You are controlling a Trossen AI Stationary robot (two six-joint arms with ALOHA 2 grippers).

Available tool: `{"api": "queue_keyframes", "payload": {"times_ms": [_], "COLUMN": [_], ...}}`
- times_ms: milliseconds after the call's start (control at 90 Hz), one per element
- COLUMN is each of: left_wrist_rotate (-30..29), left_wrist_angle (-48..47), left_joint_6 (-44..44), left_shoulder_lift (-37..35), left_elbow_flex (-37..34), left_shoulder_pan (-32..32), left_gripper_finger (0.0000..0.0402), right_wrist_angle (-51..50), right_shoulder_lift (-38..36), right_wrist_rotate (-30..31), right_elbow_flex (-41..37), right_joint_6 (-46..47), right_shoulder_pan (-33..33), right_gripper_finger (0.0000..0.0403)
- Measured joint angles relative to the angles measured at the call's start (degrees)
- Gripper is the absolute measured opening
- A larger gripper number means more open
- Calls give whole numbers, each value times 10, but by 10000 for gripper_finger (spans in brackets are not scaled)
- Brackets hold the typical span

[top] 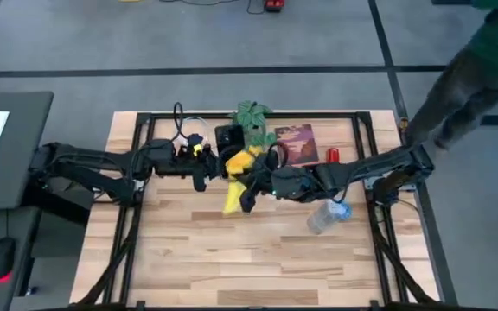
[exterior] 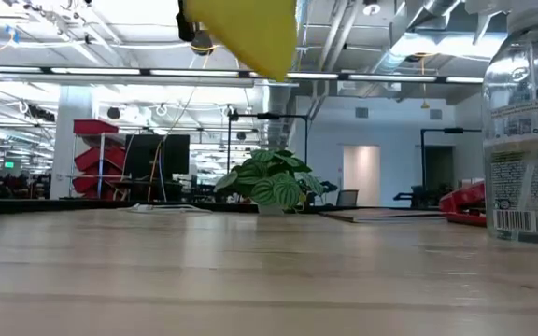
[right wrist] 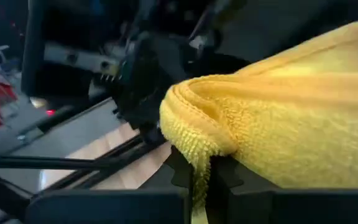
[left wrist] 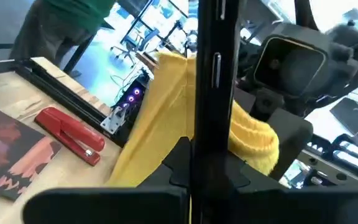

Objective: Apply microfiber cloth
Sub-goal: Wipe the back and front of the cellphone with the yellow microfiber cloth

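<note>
Pale wooden planks of the table [top: 197, 250] lie under both dark arms, which meet above its middle. Clamped in the right gripper [right wrist: 202, 163], a bright yellow, thin, floppy microfiber cloth [top: 238, 177] hangs off the table, bunched at the pinch and draping below. The left gripper [left wrist: 211, 163] grips a black smartphone [left wrist: 211, 74] edge-on, just beside the cloth. Light and limp, it should be held by a gathered fold, not a loose corner.

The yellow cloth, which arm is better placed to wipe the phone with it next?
Probably the right: its gripper is pinched on the microfiber cloth, held off the table. The left gripper holds the phone upright beside it.
</note>
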Motion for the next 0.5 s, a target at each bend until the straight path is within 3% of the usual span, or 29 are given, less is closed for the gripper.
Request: {"api": "queue_keyframes", "payload": {"times_ms": [500], "left_wrist_rotate": [-43], "left_wrist_angle": [7], "left_joint_6": [11], "left_shoulder_lift": [-1], "left_elbow_flex": [-3], "left_shoulder_pan": [3], "left_gripper_finger": [4], "right_wrist_angle": [48], "right_shoulder_lift": [34], "right_wrist_rotate": [-19], "right_elbow_flex": [2], "right_joint_6": [30], "right_shoulder_pan": [-25], "right_gripper_finger": [0]}}
